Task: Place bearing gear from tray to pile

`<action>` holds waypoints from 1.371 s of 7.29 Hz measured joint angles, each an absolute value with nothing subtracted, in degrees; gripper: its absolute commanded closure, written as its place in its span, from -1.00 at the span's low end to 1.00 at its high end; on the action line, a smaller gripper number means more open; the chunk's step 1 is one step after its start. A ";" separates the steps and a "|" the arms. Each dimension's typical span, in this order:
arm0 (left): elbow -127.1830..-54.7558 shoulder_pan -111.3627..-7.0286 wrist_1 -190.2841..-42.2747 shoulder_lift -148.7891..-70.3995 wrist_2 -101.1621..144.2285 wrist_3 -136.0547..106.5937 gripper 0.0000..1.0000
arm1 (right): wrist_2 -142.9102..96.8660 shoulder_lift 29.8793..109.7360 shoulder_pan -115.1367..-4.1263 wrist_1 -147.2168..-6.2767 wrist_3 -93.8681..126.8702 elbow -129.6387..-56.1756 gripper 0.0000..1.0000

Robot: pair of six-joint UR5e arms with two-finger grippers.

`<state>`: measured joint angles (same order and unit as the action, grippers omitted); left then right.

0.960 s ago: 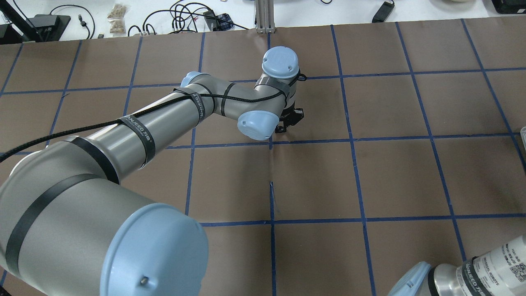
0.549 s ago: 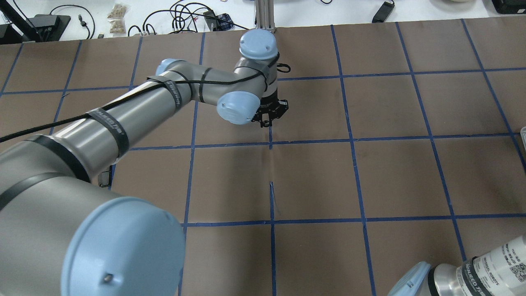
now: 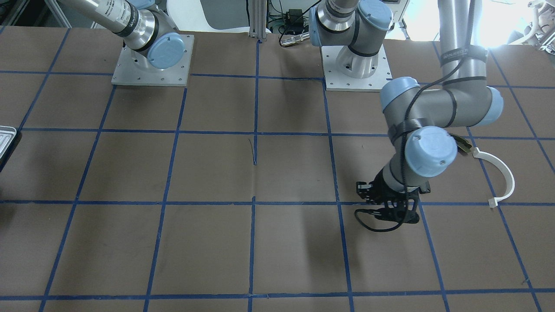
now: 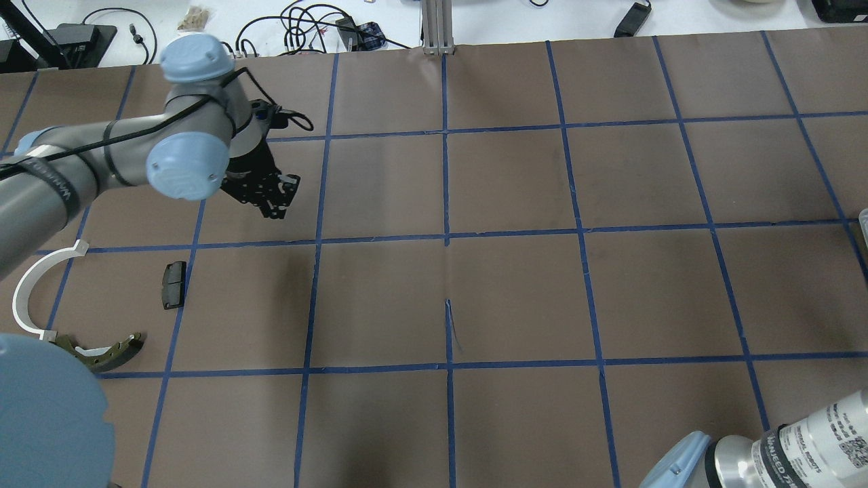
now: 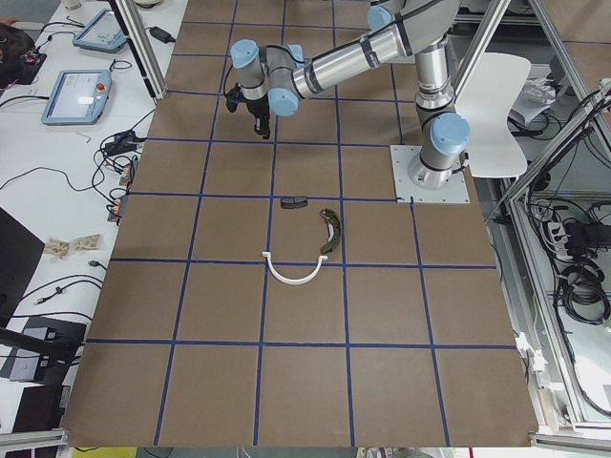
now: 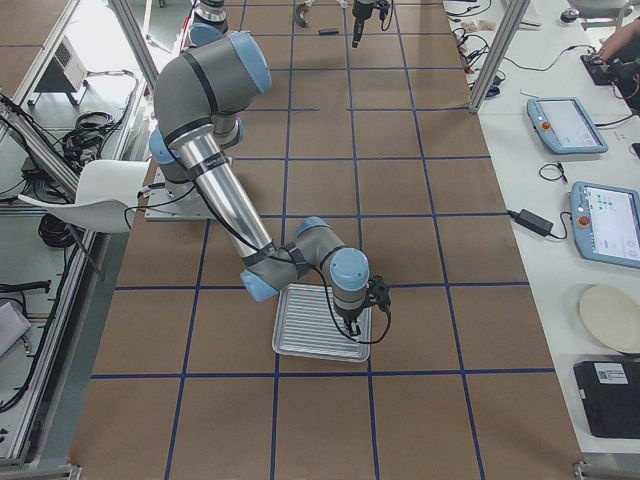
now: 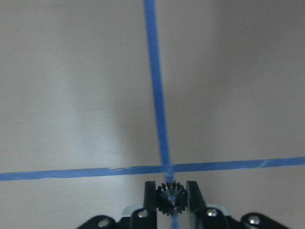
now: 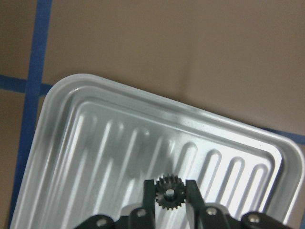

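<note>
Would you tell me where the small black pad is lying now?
In the overhead view the black pad lies on the view's left side, against a blue tape line, apart from the olive shoe and white arc nearer the robot.

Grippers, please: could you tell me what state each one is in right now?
Left gripper: shut on a small dark gear.
Right gripper: shut on a second gear, over the tray.

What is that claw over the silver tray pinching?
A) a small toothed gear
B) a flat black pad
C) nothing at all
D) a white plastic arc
A: the right wrist view shows the right gripper shut on a small dark gear, with the ribbed tray below it.
</note>
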<state>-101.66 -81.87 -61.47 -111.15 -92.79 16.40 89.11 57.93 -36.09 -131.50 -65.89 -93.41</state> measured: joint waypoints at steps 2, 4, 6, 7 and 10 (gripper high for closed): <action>-106.68 -70.17 -54.72 -109.63 -92.87 32.34 1.00 | 89.43 63.77 -38.49 -124.96 -62.81 -93.99 0.99; -107.79 -60.00 -53.56 -109.88 -92.50 44.99 1.00 | 90.61 70.77 -42.72 -120.12 -59.80 -97.65 0.99; -108.81 -53.72 -52.16 -111.30 -92.39 51.71 -0.24 | 91.55 79.65 -47.60 -119.40 -51.26 -105.78 0.99; -109.59 -52.44 -51.71 -111.46 -92.33 52.77 -0.99 | 91.66 83.55 -50.38 -119.51 -45.69 -110.06 0.99; -110.32 -52.46 -51.74 -109.99 -92.00 52.40 -1.00 | 91.43 90.47 -60.13 -119.96 -28.75 -117.81 0.99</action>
